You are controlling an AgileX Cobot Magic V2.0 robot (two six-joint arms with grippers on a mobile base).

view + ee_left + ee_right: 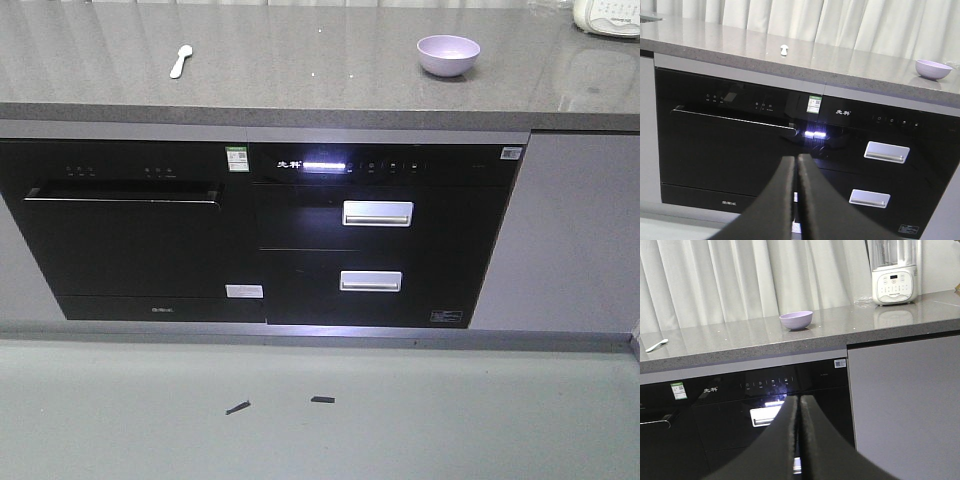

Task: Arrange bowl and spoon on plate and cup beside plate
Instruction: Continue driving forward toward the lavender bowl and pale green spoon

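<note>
Progress is judged nil: nothing is arranged yet and every placement remains. The long grey speckled stone worktop (pixel 300 60) runs the width of the room in front of pale pleated curtains (pixel 715 280), with glossy black built-in appliances (pixel 260 235) set beneath its front edge. A white appliance with a button panel and clear jug (pixel 894 275) stands towards the right end of the worktop. The left gripper (pixel 796 162) hangs higher than the front edge, facing the black fronts, its jaws pressed together and gripping nothing. The right gripper (pixel 799 401) is in the same condition, jaws together and empty. The small round lavender plastic bowl (pixel 448 54) sits upright and empty right of centre, back from the front edge. The short pale mint plastic spoon (pixel 180 61) lies flat towards the left end, well apart from the bowl. Neither plate nor cup appears in any view, so both must be located before bowl and spoon can be set down.
</note>
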